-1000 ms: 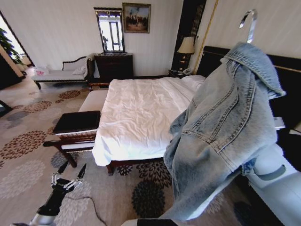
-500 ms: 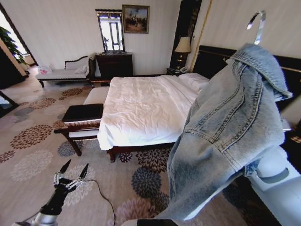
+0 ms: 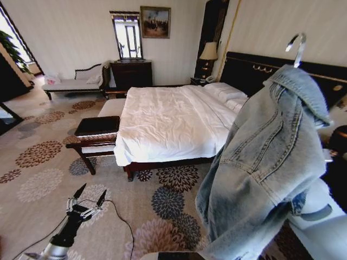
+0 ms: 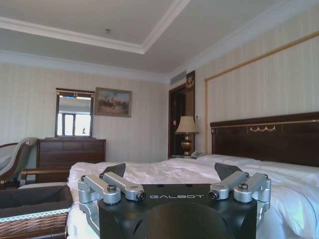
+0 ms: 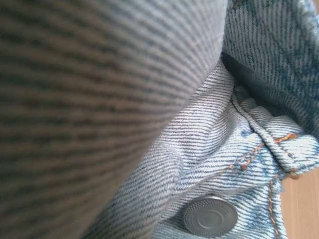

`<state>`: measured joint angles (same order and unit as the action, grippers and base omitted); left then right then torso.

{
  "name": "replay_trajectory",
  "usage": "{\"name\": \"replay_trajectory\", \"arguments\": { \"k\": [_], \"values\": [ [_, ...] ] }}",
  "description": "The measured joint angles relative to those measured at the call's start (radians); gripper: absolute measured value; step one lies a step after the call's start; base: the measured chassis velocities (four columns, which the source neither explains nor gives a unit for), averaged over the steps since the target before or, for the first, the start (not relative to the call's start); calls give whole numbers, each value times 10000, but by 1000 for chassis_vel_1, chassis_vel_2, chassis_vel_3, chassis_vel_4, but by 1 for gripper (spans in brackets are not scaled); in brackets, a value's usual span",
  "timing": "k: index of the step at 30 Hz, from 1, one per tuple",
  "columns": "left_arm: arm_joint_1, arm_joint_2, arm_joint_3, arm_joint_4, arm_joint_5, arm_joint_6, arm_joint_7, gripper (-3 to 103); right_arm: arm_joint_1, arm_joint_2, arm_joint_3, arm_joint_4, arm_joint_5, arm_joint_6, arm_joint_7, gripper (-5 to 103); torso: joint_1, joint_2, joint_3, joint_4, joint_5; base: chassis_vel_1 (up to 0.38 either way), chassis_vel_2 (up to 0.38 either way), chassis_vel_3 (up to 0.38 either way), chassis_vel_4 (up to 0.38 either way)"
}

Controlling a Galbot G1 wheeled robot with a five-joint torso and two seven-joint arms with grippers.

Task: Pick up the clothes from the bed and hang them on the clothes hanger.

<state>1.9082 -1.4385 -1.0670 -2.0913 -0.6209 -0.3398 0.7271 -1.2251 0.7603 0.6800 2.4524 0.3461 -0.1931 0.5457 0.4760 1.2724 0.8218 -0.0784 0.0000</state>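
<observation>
Head view: floral carpet [image 3: 49, 179], bed [image 3: 168, 122] beyond; left gripper [image 3: 87, 198] fingers apart, low; right gripper's state unclear.

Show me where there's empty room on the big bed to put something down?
Most of the white duvet on the bed looks bare, from the foot edge near the bench up to the pillows by the headboard. The crowded side is the robot's right, where the denim jacket hangs.

The denim jacket [image 3: 265, 168] is coarse, faded twill cloth with a dull metal button [image 5: 209, 215], its hanger's hook [image 3: 296, 47] shiny metal. The bed [image 3: 168, 122] wears smooth, matt white cloth over dark polished wood. The left gripper [image 4: 172, 172] pairs matt black plastic with brushed silver metal.
</observation>
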Motion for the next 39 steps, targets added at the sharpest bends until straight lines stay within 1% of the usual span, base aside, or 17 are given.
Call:
{"name": "replay_trajectory", "arguments": {
  "k": [5, 6, 10, 12, 17, 26, 31, 39],
  "values": [
    [-58, 9, 45, 79, 211, -40, 8, 100, -414, 316, 86, 26, -261, 56, -30, 20, -8, 0, -3, -1, -1, 0, 0, 0, 0],
    [-61, 12, 55, 111, 235, -56, 139, 100, -575, 461, 134, 26, -370, 89, -37, 20, -18, 4, -6, -3, -1, 0, 0, 0, 0],
    [-29, 15, 109, 152, 298, -94, 287, 100, -859, 695, 179, 54, -620, 153, -80, 20, -27, 9, -9, -3, -1, 0, 0, 0, 0],
    [-29, 10, 145, 192, 377, -126, 316, 100, -1130, 929, 193, 59, -899, 237, -162, 20, -25, 8, -8, -3, 0, 0, 0, 0, 0],
    [-64, 10, 209, 227, 442, -127, 334, 100, -1386, 1186, 289, 77, -1109, 301, -247, 20, -15, 6, -5, -2, 0, -12, -8, -11, -11],
    [-151, 10, 362, 333, 554, -128, 400, 100, -1654, 1322, 844, 261, -1125, 363, -284, 20, -16, 7, -6, -3, -1, -69, -71, -76, -79],
    [-281, 15, 563, 379, 613, -87, 402, 100, -1783, 1369, 1361, 337, -1167, 431, -282, 20, -17, 6, -6, -4, -1, -102, -116, -106, -109],
    [-370, 38, 650, 405, 663, -27, 356, 100, -1997, 1537, 1659, 428, -1199, 443, -253, 20, -17, 6, -6, -3, 0, -120, -125, -118, -121]
  ]
}}
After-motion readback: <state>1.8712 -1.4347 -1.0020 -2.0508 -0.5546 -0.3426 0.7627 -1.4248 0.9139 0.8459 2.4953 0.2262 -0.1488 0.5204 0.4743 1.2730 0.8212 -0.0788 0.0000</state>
